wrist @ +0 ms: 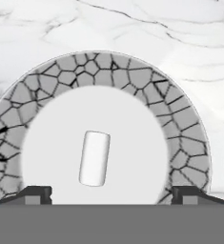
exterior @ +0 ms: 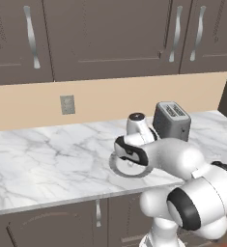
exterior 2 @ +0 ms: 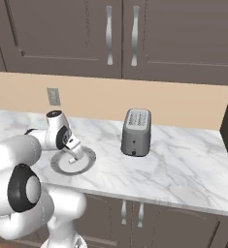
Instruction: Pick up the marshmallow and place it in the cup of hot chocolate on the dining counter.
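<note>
A: Nearest item?
B: Gripper (wrist: 108, 194), jaws spread wide, nothing held; two dark fingertips (wrist: 35, 194) stand far apart.
A: Next entry?
B: Marshmallow (wrist: 95, 158), white, lying on its side, just ahead of the gripper and between the fingertips' lines, untouched.
A: Its support?
B: Plate (wrist: 180, 128), round, grey cracked-pattern rim, white centre, directly below the gripper, on a marble counter (exterior: 42, 159).
A: Other stock?
B: Toaster (exterior 2: 136, 131), beyond the gripper, well apart.
</note>
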